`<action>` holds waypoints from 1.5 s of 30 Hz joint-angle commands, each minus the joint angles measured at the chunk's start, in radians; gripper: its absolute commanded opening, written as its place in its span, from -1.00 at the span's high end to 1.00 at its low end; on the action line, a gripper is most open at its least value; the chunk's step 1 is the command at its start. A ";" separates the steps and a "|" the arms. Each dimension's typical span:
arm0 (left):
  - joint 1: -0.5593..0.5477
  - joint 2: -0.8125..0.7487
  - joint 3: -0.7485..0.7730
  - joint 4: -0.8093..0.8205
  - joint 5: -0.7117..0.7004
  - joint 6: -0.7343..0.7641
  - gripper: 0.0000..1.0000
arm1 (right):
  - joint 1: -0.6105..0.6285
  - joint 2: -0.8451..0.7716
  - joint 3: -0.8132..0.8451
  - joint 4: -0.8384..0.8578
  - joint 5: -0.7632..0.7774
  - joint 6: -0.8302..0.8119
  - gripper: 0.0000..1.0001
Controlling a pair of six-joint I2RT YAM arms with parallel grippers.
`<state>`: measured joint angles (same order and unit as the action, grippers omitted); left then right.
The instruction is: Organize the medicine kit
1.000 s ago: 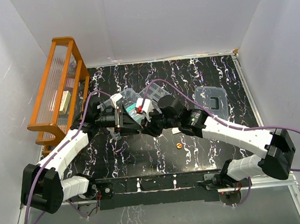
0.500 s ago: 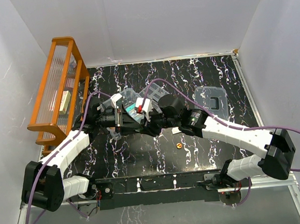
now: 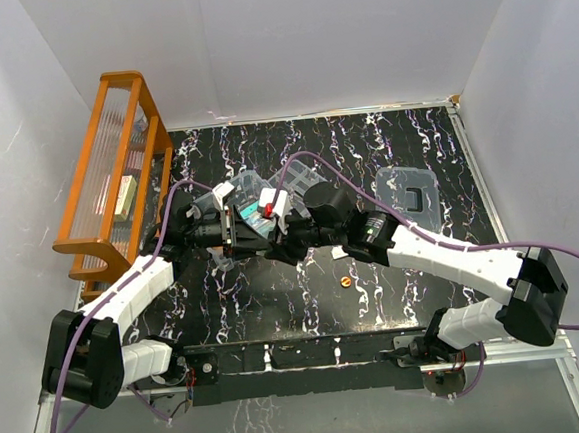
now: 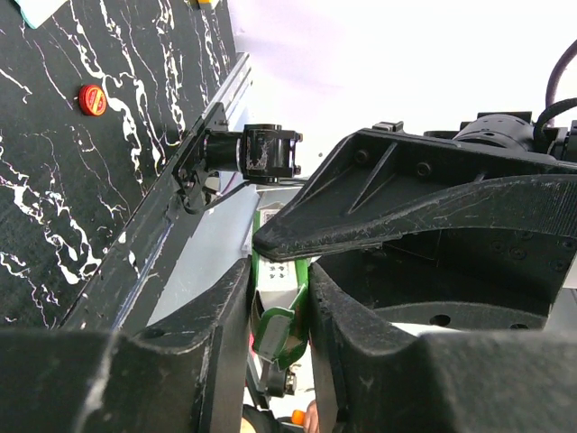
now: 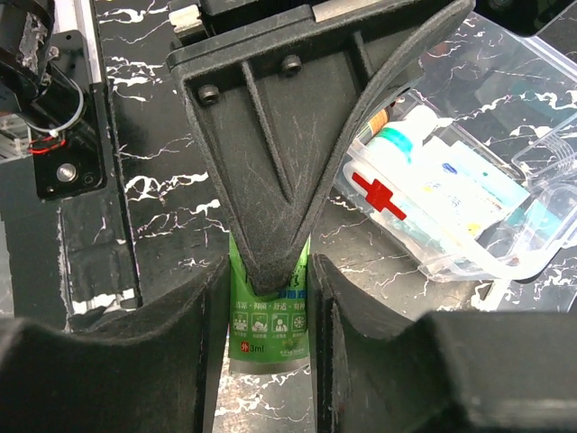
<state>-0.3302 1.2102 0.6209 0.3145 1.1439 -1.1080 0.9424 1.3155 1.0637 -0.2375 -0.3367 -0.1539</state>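
You have a small green pack (image 5: 270,329) caught between both arms, over the table (image 3: 414,146). Your right gripper (image 5: 269,266) has its jaws part way in, pressed on the pack's two flat sides, so it has hold of it. Your left gripper (image 4: 279,271) is nearly closed. Its jaws look pressed on the same pack from the other way, so both seem to hold it at once. Seen from above, the two grippers meet at about 10 o'clock from the middle of the table. The clear box (image 5: 424,248) of the medicine kit, the one with the red cross, sits there too, just beside them, with a white bottle (image 5: 397,149) inside. Its clear lid (image 3: 392,180) lies flat at about 2 o'clock, well apart from the box. The orange rack (image 3: 115,160) stands at 9 o'clock. I think the pack is very light, a bit soft and shiny, so it can slip or bend. Hold it by the flat sides near the middle. The box looks stiff but thin and light, so it may slide if you bump it. Take it by a side wall, and take the lid by its dark handle.
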 commanded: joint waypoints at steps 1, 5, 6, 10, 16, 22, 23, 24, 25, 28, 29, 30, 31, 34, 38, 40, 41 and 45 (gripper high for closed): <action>0.000 -0.023 0.013 0.010 0.032 -0.001 0.51 | 0.002 -0.009 0.020 0.071 0.032 0.021 0.24; 0.005 -0.017 0.028 0.017 0.028 -0.004 0.52 | 0.002 -0.011 0.039 0.014 0.087 0.052 -0.26; 0.007 -0.015 0.030 0.022 0.027 -0.009 0.52 | 0.001 -0.014 0.042 0.003 0.097 0.061 -0.33; 0.027 0.007 0.045 0.040 0.019 -0.016 0.51 | -0.002 -0.053 0.052 -0.015 0.110 0.111 -0.60; 0.073 0.035 0.075 0.075 -0.041 -0.026 0.50 | -0.007 -0.159 0.067 -0.006 0.257 0.262 -0.67; 0.097 0.029 0.092 0.068 -0.176 -0.015 0.50 | -0.021 -0.272 0.021 0.034 0.482 0.420 -0.67; 0.102 0.025 0.094 0.057 -0.209 -0.009 0.50 | -0.023 -0.281 0.013 0.034 0.513 0.443 -0.67; 0.105 0.021 0.098 0.046 -0.248 -0.001 0.49 | -0.025 -0.286 0.005 0.032 0.546 0.467 -0.67; 0.109 0.018 0.102 0.030 -0.287 0.014 0.49 | -0.026 -0.292 -0.006 0.032 0.563 0.490 -0.67; 0.122 0.004 0.092 0.058 -0.404 0.018 0.49 | -0.030 -0.297 -0.034 0.032 0.577 0.545 -0.67; 0.126 0.003 0.091 0.060 -0.448 0.021 0.50 | -0.032 -0.297 -0.042 0.033 0.575 0.560 -0.66; 0.129 0.004 0.096 0.051 -0.484 0.032 0.50 | -0.032 -0.298 -0.050 0.035 0.566 0.569 -0.66; 0.131 0.005 0.102 0.035 -0.543 0.044 0.50 | -0.031 -0.298 -0.061 0.039 0.544 0.570 -0.66; 0.134 0.006 0.101 0.034 -0.647 0.066 0.50 | -0.032 -0.318 -0.092 0.076 0.477 0.560 -0.65; 0.134 0.041 0.144 -0.017 -0.766 0.136 0.50 | -0.031 -0.340 -0.134 0.122 0.445 0.560 -0.65; 0.135 0.069 0.160 -0.015 -0.797 0.162 0.50 | -0.032 -0.340 -0.141 0.127 0.443 0.559 -0.65; 0.134 0.086 0.172 -0.027 -0.817 0.180 0.50 | -0.032 -0.339 -0.142 0.127 0.443 0.559 -0.65; 0.131 0.171 0.234 -0.098 -0.858 0.227 0.51 | -0.031 -0.335 -0.151 0.130 0.442 0.560 -0.65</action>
<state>-0.2001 1.3224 0.7841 0.2825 0.3717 -0.9569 0.9138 1.0050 0.9184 -0.1932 0.1154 0.3962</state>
